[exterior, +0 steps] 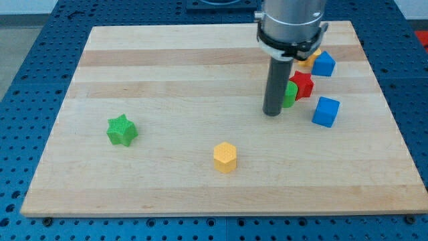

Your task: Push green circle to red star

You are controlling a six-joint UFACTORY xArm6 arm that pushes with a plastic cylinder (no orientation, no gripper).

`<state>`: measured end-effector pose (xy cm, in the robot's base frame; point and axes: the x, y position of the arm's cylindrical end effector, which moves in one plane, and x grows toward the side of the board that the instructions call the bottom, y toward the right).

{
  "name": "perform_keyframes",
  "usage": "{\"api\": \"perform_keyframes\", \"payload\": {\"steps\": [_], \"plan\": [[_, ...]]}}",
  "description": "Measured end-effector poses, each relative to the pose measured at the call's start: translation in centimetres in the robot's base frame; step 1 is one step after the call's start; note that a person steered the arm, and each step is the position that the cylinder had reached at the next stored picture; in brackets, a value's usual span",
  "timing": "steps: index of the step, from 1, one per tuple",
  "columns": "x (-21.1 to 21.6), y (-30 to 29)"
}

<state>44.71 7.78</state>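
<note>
One wooden board (200,67) sits on a blue perforated bench (27,40); you see little else of the room. My tip (272,114) is a bare rod, nothing to open or close, holding nothing. Green circle (289,94) sits just right of my tip, touching or nearly so, pressed against the red star (302,84) beyond it. Blue cube (326,111) lies near, further right; a blue triangle (324,64) and a yellow block (309,60), half hidden, sit above-right. Green star (122,130) is far left; yellow hexagon (225,157) below-left, well apart.
</note>
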Motion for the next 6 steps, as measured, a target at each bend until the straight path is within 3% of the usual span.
{"api": "perform_keyframes", "payload": {"steps": [2,3,6], "plan": [[-1.3,-5.5],[-2.8,-4.9],[-3.4,4.2]]}}
